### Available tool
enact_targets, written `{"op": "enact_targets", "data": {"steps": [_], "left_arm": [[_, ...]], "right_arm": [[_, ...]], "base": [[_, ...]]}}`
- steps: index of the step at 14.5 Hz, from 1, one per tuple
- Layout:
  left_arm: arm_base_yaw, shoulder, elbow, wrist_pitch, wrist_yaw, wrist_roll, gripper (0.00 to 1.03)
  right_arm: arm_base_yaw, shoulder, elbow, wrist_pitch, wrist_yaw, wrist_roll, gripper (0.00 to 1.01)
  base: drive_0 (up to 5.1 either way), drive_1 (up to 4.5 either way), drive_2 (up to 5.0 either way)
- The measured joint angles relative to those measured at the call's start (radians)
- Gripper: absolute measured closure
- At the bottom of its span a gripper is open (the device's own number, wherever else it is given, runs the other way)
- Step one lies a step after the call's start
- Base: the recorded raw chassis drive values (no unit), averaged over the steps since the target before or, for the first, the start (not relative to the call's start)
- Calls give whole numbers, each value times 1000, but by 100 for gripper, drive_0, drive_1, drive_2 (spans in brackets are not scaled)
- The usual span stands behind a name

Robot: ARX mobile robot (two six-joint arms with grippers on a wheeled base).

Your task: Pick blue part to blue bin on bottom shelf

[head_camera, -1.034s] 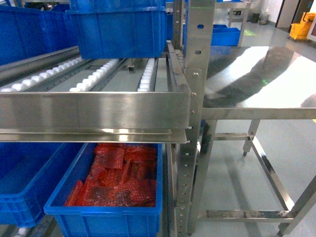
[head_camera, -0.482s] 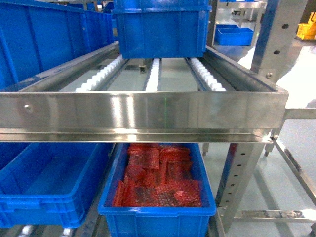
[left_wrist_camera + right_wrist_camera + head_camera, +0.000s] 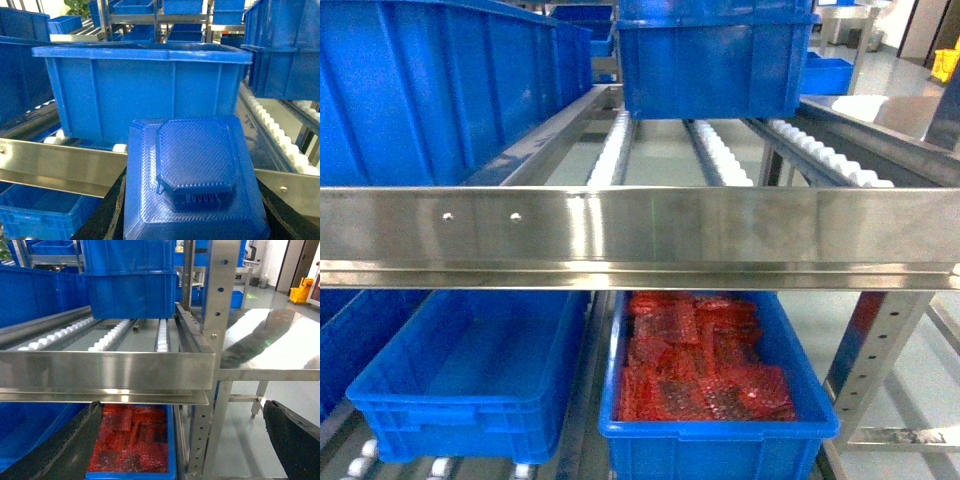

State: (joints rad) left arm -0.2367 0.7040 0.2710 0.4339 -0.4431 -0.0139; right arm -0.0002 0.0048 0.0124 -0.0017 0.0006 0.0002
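Note:
The blue part (image 3: 195, 175), a ribbed square piece with a raised octagonal top, fills the lower left wrist view. My left gripper (image 3: 195, 222) is shut on it, one black finger on each side. Neither gripper shows in the head view. The bottom shelf (image 3: 440, 467) lies under the steel front rail (image 3: 640, 240), with white rollers at its lower left. On it stands an empty blue bin (image 3: 470, 380), whose corner (image 3: 35, 215) shows below the rail in the left wrist view. My right gripper (image 3: 177, 450) is open and holds nothing.
A second blue bin (image 3: 715, 400) full of red parts (image 3: 132, 440) sits right of the empty one. Large blue bins (image 3: 715, 60) (image 3: 145, 90) stand on the roller level above. Perforated uprights (image 3: 880, 340) (image 3: 210, 405) and a steel table (image 3: 270, 340) are at the right.
The head view has swung left along the rack. The steel table has mostly left it, and the empty blue bin and the red-part bin now sit under the middle of the rail.

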Motion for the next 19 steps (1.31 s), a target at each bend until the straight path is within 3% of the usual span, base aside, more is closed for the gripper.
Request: {"op": "enact_targets", "data": {"steps": [19], "left_arm": [[-2, 0, 0, 0, -1, 0, 59]], "right_arm": [[0, 0, 0, -3, -3, 0, 3]], "base": [[-8, 404, -420]]}}
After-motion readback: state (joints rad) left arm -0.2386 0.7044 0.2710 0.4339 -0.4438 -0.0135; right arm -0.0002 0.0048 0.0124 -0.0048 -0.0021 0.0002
